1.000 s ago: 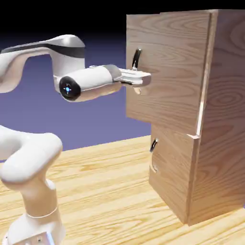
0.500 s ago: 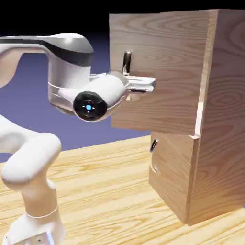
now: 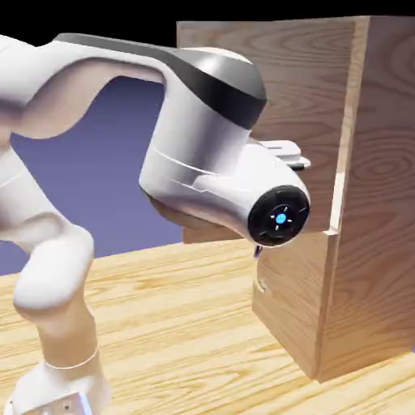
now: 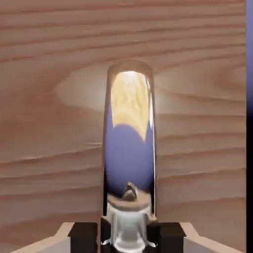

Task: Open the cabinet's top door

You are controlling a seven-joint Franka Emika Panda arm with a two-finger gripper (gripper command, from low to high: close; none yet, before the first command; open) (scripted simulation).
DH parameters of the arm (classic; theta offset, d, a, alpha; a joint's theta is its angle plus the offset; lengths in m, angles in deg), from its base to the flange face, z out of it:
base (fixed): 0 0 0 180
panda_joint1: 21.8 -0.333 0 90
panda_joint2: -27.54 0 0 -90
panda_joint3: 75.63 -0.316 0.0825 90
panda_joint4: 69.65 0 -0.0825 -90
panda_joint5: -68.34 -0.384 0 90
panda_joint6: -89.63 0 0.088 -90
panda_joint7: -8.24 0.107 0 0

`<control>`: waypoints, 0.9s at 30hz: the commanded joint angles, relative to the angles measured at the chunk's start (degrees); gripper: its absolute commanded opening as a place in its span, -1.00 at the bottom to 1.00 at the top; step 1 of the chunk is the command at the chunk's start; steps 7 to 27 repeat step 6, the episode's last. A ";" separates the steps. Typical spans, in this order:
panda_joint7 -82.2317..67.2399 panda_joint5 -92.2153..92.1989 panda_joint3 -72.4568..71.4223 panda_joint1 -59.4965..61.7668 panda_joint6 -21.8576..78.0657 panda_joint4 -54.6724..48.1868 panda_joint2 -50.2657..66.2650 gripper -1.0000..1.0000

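Note:
The light-wood cabinet [image 3: 381,203] stands at the exterior view's right. Its top door [image 3: 243,49] hangs swung out from the cabinet's front, its free edge toward the exterior view's left. My forearm covers the long handle there, and only a bit of the gripper [image 3: 285,152] shows past it. In the hand view the shiny curved metal handle [image 4: 129,148] rises large against the door's wood [image 4: 49,99]. The gripper [image 4: 127,238] is shut on the handle's lower end, with a dark fingertip [image 4: 83,236] on either side of it.
The shorter lower panel [image 3: 292,300] is closed, its small handle [image 3: 258,251] just peeking out under my wrist joint. The wooden table [image 3: 178,324] stretches in front of the cabinet. My arm's base [image 3: 57,373] stands at the lower left.
The top door has swung further out toward the exterior view's left. My arm has pulled back with it and turned toward the camera, so it now hides the handle.

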 commanded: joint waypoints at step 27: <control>-3.50 0.50 3.27 -1.60 7.93 -6.64 7.41 1.00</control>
